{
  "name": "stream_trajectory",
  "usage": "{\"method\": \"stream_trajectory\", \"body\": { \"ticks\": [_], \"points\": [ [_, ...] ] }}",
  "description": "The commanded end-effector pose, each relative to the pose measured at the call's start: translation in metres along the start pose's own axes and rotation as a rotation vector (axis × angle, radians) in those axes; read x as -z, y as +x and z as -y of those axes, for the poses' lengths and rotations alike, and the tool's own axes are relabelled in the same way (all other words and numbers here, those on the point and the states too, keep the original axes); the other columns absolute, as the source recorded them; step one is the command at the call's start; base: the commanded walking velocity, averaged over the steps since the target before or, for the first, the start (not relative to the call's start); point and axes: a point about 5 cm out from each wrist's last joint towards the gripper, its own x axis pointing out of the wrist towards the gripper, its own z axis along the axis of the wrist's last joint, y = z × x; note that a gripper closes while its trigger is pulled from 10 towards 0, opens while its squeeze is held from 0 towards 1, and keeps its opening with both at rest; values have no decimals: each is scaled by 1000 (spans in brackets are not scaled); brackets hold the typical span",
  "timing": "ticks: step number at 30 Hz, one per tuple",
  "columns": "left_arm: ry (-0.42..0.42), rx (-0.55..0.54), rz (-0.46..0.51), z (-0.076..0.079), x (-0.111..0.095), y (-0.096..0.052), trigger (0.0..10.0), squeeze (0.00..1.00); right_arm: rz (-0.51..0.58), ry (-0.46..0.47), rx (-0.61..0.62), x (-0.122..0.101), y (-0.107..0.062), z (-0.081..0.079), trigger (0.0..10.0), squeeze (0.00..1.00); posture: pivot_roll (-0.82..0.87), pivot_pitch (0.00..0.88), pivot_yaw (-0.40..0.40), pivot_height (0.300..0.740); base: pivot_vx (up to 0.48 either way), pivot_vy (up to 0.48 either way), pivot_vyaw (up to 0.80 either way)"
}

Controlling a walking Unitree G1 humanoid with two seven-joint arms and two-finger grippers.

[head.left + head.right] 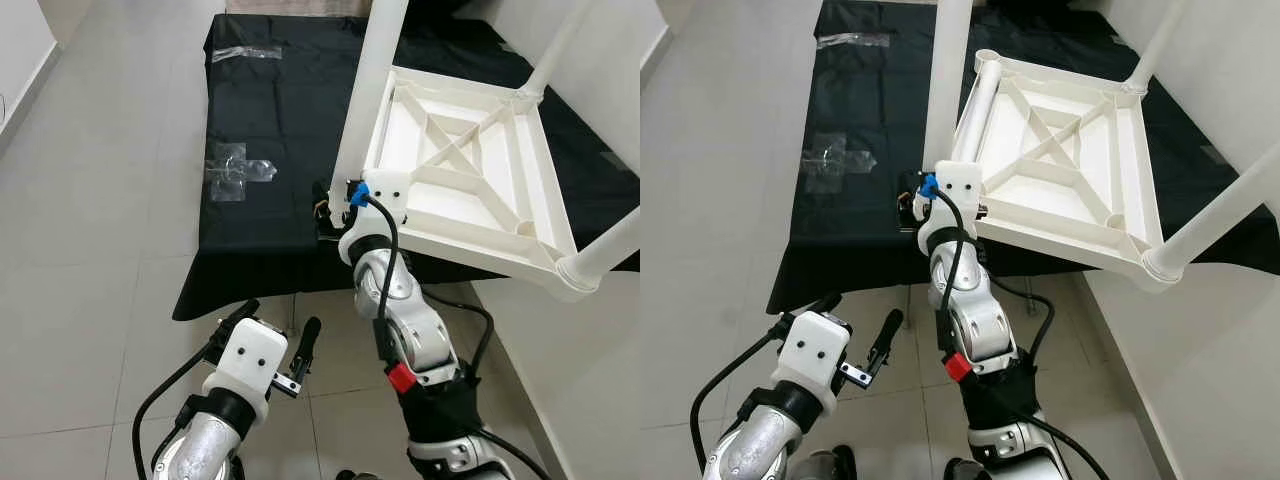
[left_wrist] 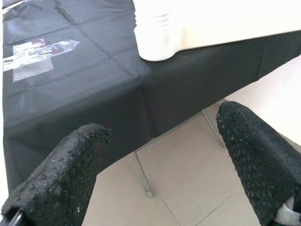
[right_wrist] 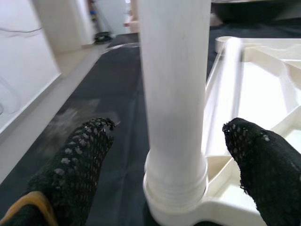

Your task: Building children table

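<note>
A white plastic children's table (image 1: pixel 470 180) lies upside down on a black-covered table (image 1: pixel 270 120), its ribbed underside facing up. White legs rise from its corners; the near-left leg (image 1: pixel 368 90) stands upright in its socket. My right gripper (image 1: pixel 330 212) is at the base of that leg, open, with a finger on each side of the leg (image 3: pixel 175 94) and not touching it. My left gripper (image 1: pixel 278 338) hangs open high over the floor tiles, short of the black table's front edge (image 2: pixel 141 84).
Clear tape strips (image 1: pixel 238 172) lie on the black cloth to the left of the white table, another strip (image 1: pixel 245 52) farther back. A white wall (image 1: pixel 600 380) runs along the right. Grey floor tiles (image 1: pixel 90 250) spread to the left and front.
</note>
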Motion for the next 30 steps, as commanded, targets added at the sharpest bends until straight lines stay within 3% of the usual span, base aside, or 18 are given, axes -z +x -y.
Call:
{"method": "stream_trajectory", "body": {
  "ticks": [1,7,10,13,19,22,30],
  "points": [
    [3,7,-16,1,4,-1,10000,0,-17,3,-13,2,-3,1,10000,0,64,187,-75,740,0,0,0],
    [10,-19,-22,-3,8,0,10000,0,-67,-31,-79,22,-44,20,10000,0,55,162,-73,740,0,0,0],
    [14,-46,-27,-6,8,1,10000,0,-90,-63,-99,30,-55,27,10000,0,56,156,-72,740,0,0,0],
    [-13,-123,-48,-16,8,-1,10000,0,-73,-153,-111,42,-71,47,10000,0,65,128,-67,740,0,0,0],
    [-16,-224,-40,-30,3,-3,10000,0,-104,-133,-45,50,-68,62,10000,0,76,101,-57,740,0,0,0],
    [-25,-293,-30,-42,0,-2,10000,0,-95,-168,-13,48,-62,68,10000,0,82,81,-52,740,0,0,-800],
    [5,-394,2,-64,-5,1,10000,0,-54,-170,-45,44,-52,64,10000,0,81,60,-57,740,0,0,-266]
  ]
}}
